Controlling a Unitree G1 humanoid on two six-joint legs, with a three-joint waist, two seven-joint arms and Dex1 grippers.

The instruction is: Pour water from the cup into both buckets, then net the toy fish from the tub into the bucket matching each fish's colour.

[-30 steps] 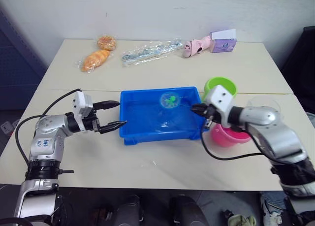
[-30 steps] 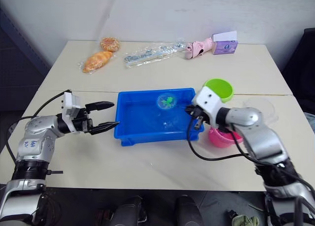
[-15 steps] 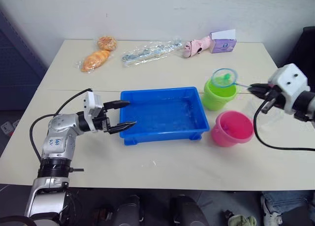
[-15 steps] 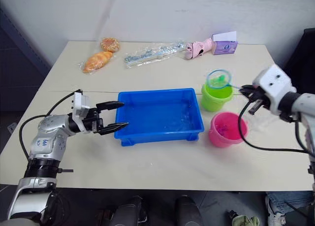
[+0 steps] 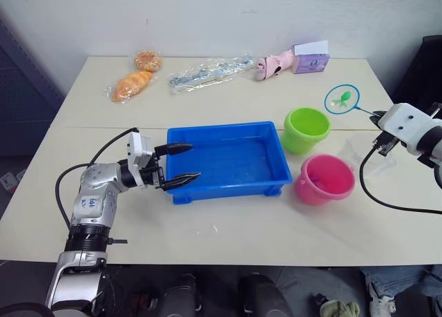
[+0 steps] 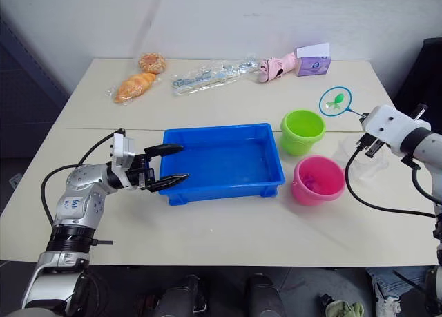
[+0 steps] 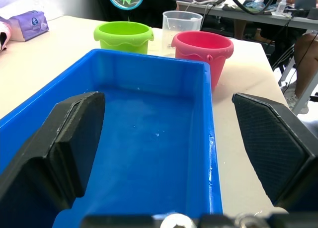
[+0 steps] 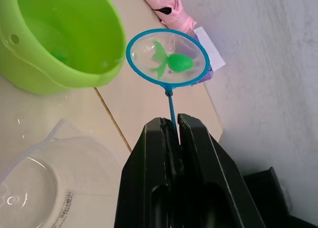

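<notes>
The blue tub holds water in the middle of the table. To its right stand the lime green bucket and, nearer me, the pink bucket. The clear cup stands right of the pink bucket. My right gripper is shut on the thin handle of the net. The net hangs in the air up and to the right of the green bucket, with a green toy fish in it. At the tub's left wall my left gripper is open and holds nothing.
Along the far edge of the table lie bagged bread, a clear wrapped packet, a pink toy and a purple box. A seam crosses the table behind the tub.
My right gripper lifted the net with the green fish out of the tub, over the green bucket, then further right past it. My left gripper moved closer to the tub's left wall.
</notes>
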